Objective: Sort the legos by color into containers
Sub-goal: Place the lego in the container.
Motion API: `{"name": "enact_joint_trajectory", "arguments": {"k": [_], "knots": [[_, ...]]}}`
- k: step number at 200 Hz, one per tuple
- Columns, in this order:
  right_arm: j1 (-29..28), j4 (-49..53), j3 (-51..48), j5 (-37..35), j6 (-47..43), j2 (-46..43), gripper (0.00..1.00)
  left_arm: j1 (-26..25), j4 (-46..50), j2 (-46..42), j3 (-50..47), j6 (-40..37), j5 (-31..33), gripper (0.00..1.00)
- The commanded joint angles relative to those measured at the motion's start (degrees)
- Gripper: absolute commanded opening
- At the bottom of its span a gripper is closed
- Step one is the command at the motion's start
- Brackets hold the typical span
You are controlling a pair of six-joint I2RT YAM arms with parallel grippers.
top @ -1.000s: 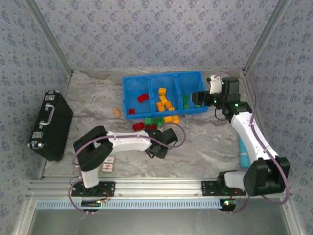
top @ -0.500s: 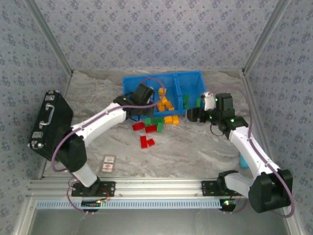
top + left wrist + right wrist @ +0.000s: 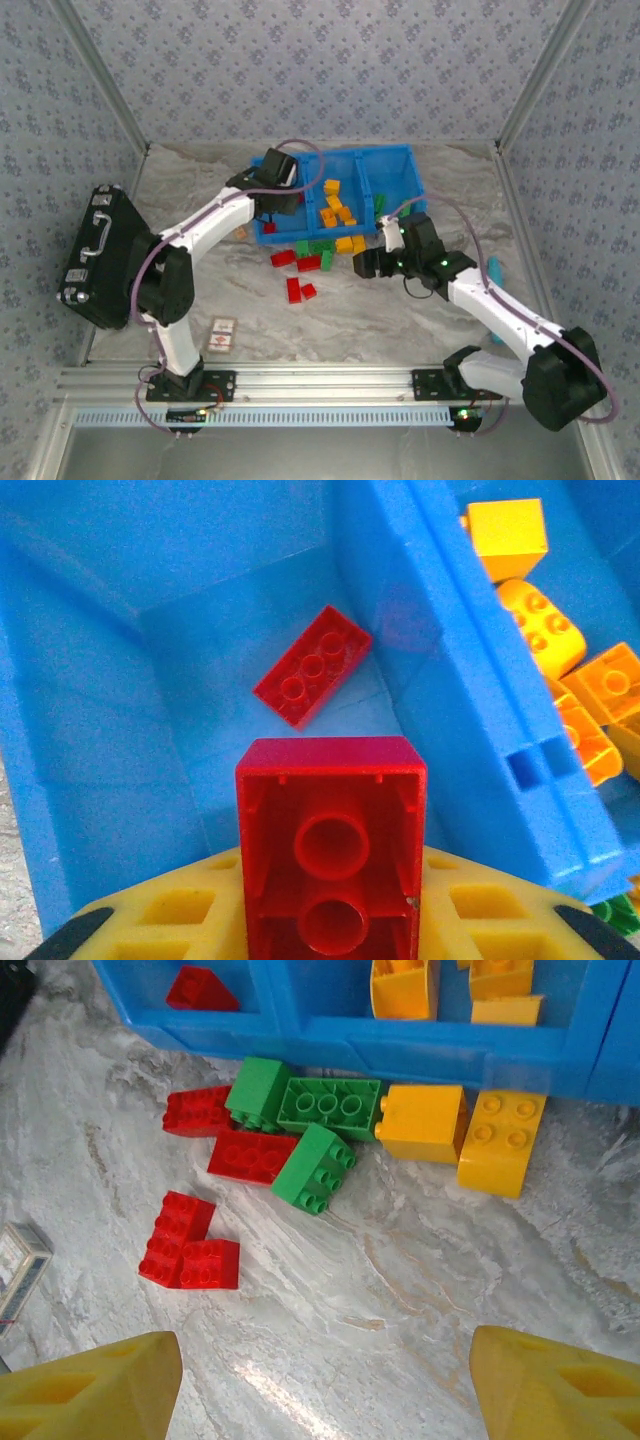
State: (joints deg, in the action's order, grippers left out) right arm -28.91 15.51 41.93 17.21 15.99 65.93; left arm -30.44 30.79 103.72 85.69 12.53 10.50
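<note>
Legos (image 3: 313,255), small glossy plastic bricks in red, green and orange-yellow, lie partly loose on the grey marbled worktop (image 3: 400,320), just in front of the bright blue rectangular plastic bin (image 3: 410,157). Others sit in its three compts.

Top view: left arm stretched long from its base, up and right past the black hard case (image 3: 100,255), wrist tipped down over the bin's left compt, w/ the left gripper (image 3: 270,204) above it. Right arm folded lower, forearm running up-left. The right gripper (image 3: 358,267) is low over the worktop near the bin's front wall, aimed left at the loose pile. Flat printed card (image 3: 222,335) near the left base; small tan tile (image 3: 240,231) just left of the bin.

Left wrist view: jaws clamped on a red brick (image 3: 331,850), hollow underside w/ two round tubes facing the camera, long axis running straight away. Beyond it a second red brick (image 3: 312,666) lies flat in the left compt, hollow underside up, long axis diagonal, lower left to upper right. Orange-yellow bricks (image 3: 540,630) sit past the divider wall (image 3: 460,680).

Right wrist view: jaws wide apart, nothing between, yellow fingertips (image 3: 95,1390) at the lower corners. A long green brick (image 3: 328,1108) lies parallel to the bin front, w/ two orange-yellow blocks (image 3: 425,1122) beside it. A red pair (image 3: 190,1245) sits apart, nearer.
</note>
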Motion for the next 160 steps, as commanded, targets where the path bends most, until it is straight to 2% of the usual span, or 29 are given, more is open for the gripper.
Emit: {"name": "enact_joint_trajectory", "arguments": {"k": [1,52,95,160], "knots": [[-1.6,-0.7,1.9,-3.4,2.9,2.3,0.77,1.6,-1.2,1.6,2.2,-1.2,-1.2,0.39],[-3.3,-0.3,5.4,-7.5,7.3,9.1,0.77,2.7,-2.2,2.5,3.0,-2.4,-2.1,0.61],[-6.0,-0.9,9.6,-9.5,8.6,16.2,0.77,2.8,-1.2,-2.0,2.6,-2.9,-1.8,0.63],[-10.4,-1.5,17.9,-11.1,8.4,28.5,0.76,2.9,-0.6,-18.7,-5.0,-7.9,-4.7,0.70]]}}
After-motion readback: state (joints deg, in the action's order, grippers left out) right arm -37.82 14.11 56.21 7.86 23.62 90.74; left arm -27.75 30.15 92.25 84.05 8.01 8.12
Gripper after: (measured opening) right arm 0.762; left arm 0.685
